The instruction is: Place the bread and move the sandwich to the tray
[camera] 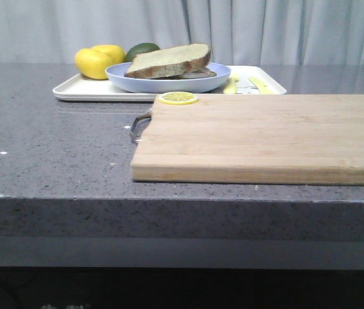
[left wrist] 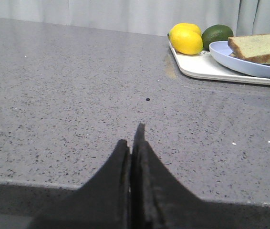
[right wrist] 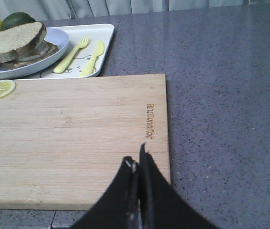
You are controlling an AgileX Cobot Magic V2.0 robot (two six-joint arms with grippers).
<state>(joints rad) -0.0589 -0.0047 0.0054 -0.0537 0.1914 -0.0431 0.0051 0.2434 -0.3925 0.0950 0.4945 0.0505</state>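
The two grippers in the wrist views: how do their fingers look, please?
Both the left gripper and the right gripper show matte black fingers tapering to narrow pointed tips. No cables or markings are visible. The arms themselves are out of view.

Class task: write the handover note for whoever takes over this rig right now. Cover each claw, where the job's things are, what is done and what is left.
Left claw: shut, empty, over bare counter.
Right claw: shut, empty, over the near edge of the cutting board.
Bread: on top of the sandwich, on its blue plate.
Plate: on the white tray, next to the yellow fork and knife.
Done: by the look of it, both steps, bread placed and sandwich on the tray.
Left: nothing obvious; confirm the plate sits fully on the tray.
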